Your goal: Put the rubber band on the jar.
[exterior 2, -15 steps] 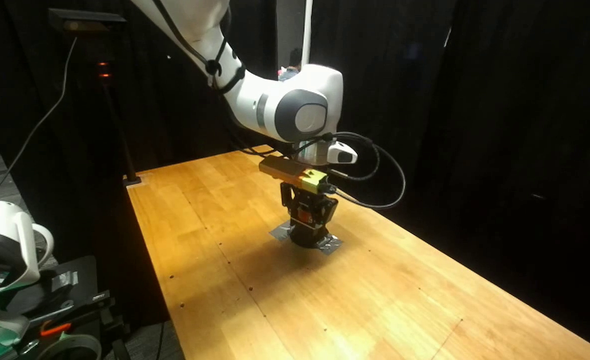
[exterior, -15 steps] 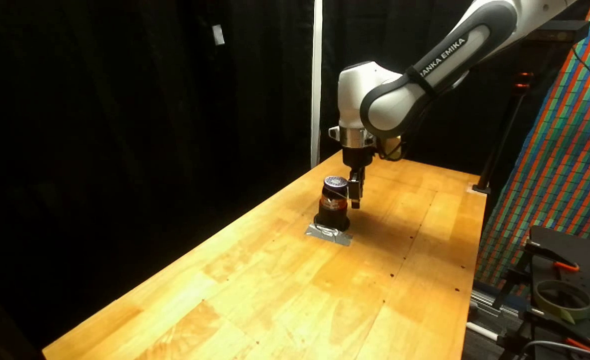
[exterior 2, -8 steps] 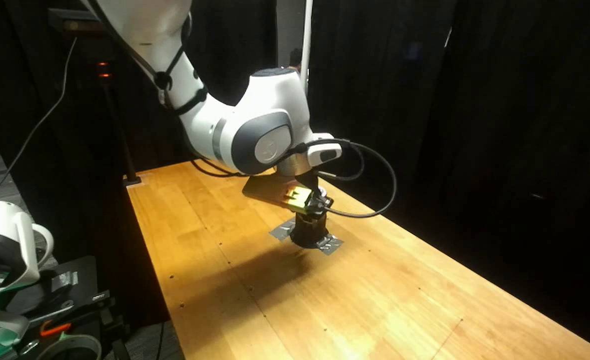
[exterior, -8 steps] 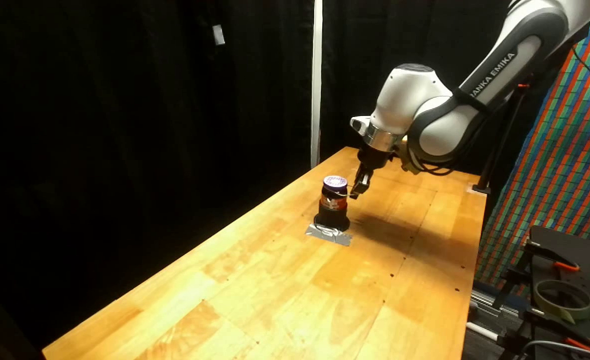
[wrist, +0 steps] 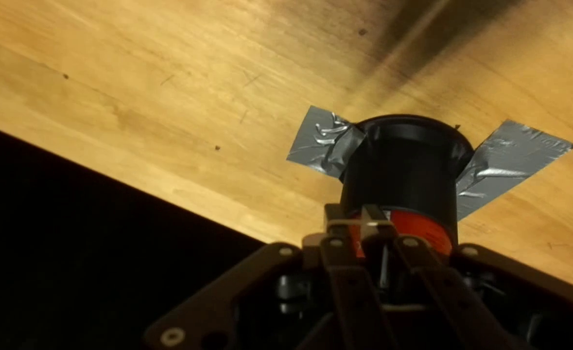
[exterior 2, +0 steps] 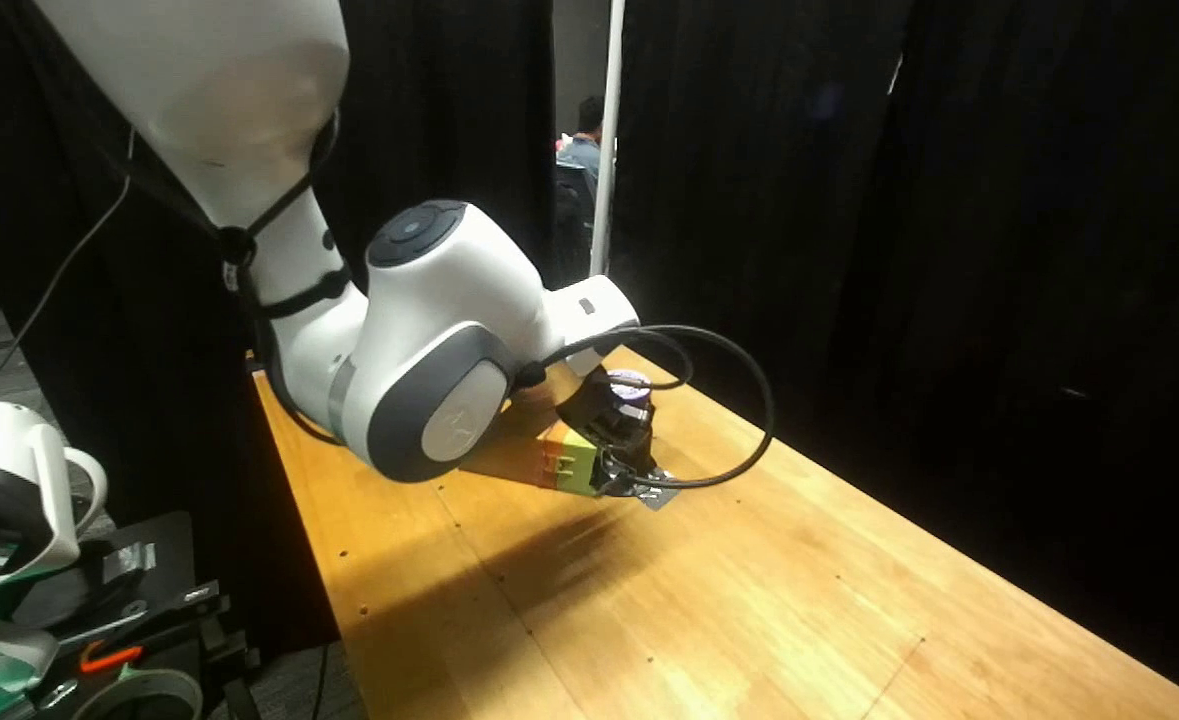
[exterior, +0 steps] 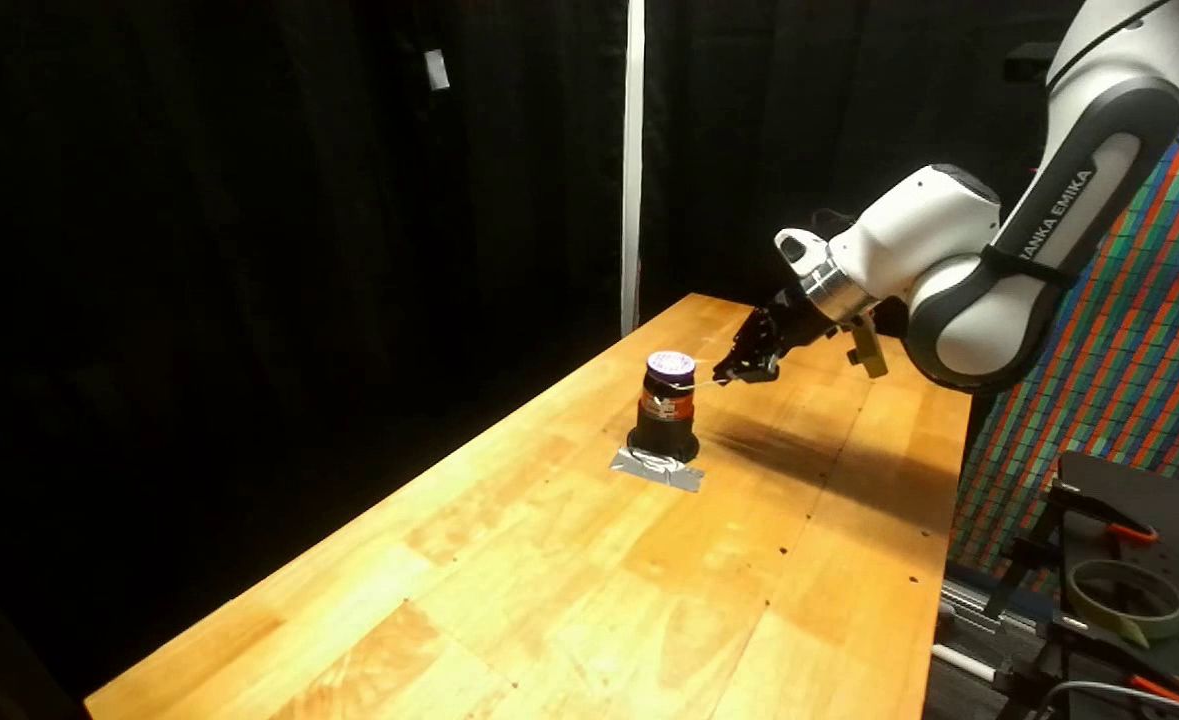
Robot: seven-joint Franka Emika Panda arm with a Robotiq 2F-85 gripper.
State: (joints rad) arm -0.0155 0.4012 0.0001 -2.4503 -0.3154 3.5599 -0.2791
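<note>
The jar (exterior: 667, 405), with a purple lid and an orange-red label, stands upright in a black base taped to the table. My gripper (exterior: 721, 376) is beside its upper part, tilted, fingertips pointing towards it and not touching. From the jar's neck the thin pale rubber band (exterior: 699, 385) stretches across to my fingertips. In the wrist view the band (wrist: 371, 223) loops around the outside of both fingers, which are drawn close together with a narrow gap. In an exterior view the wrist hides the fingertips, and only the lid of the jar (exterior 2: 629, 380) shows clearly.
Grey tape strips (wrist: 510, 160) fix the base to the wooden table (exterior: 549, 600). Dark curtains (exterior: 299, 250) hang behind the table's long edge. A dark side cart (exterior: 1129, 500) with a tape roll (exterior: 1124, 600) stands off the table.
My arm has swung back from the jar and tilted over, lowering the wrist. The fingers, spread apart a second ago, have come together. The band now stretches further out from the jar.
</note>
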